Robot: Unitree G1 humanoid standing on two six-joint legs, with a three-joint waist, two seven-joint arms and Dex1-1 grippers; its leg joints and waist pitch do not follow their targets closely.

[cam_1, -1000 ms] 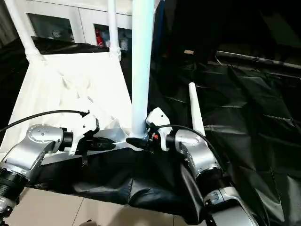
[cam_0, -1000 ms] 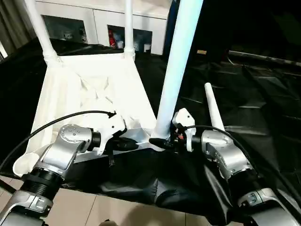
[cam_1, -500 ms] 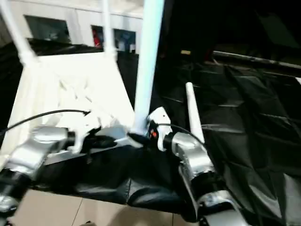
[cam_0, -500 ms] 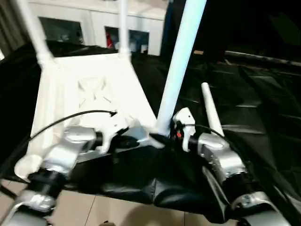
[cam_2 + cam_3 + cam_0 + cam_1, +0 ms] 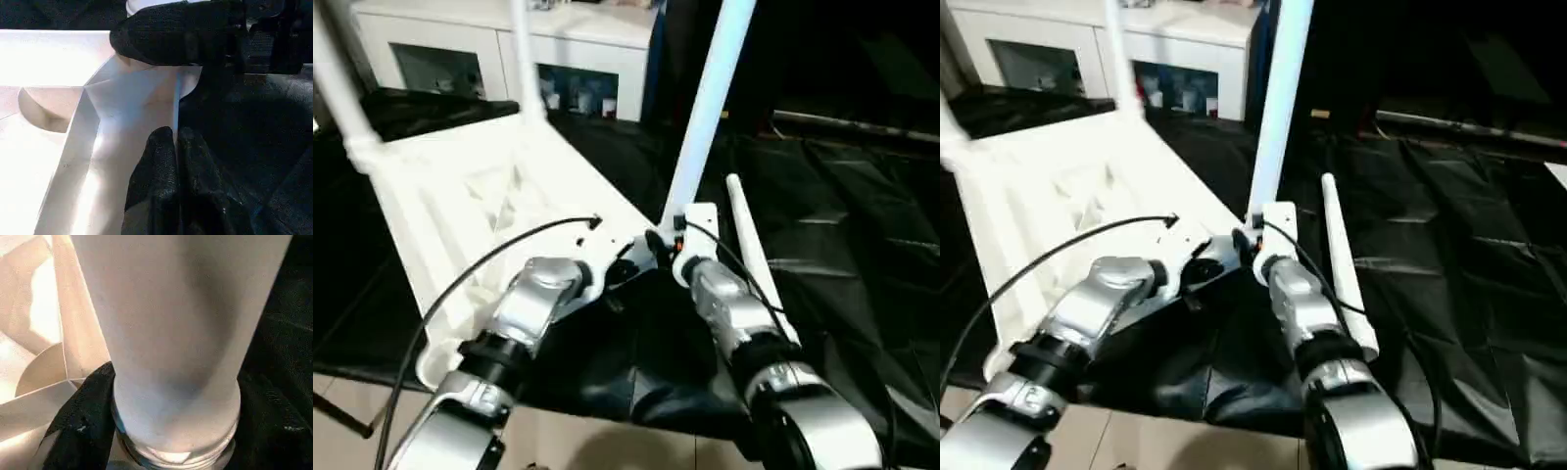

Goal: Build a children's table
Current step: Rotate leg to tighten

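You're seating the third leg [image 5: 705, 108] in the near-right corner socket of the upturned table top [image 5: 460, 211], which lies on the black drape [image 5: 862, 235] with two legs already standing at the far corners. Keep the leg square to the socket [image 5: 181, 450] and turn it to screw it in — any tilt will likely bind it on the rim.

Right gripper [image 5: 656, 245] grips the leg just above the socket; one black finger [image 5: 83, 421] wraps its base, pressed against the tube. Left gripper [image 5: 178, 161] has its fingers pressed together, pinching the thin near edge wall of the top beside that corner — hold it there to stop the top from sliding.

The fourth leg [image 5: 749, 250] lies loose on the drape, just right of your right forearm.
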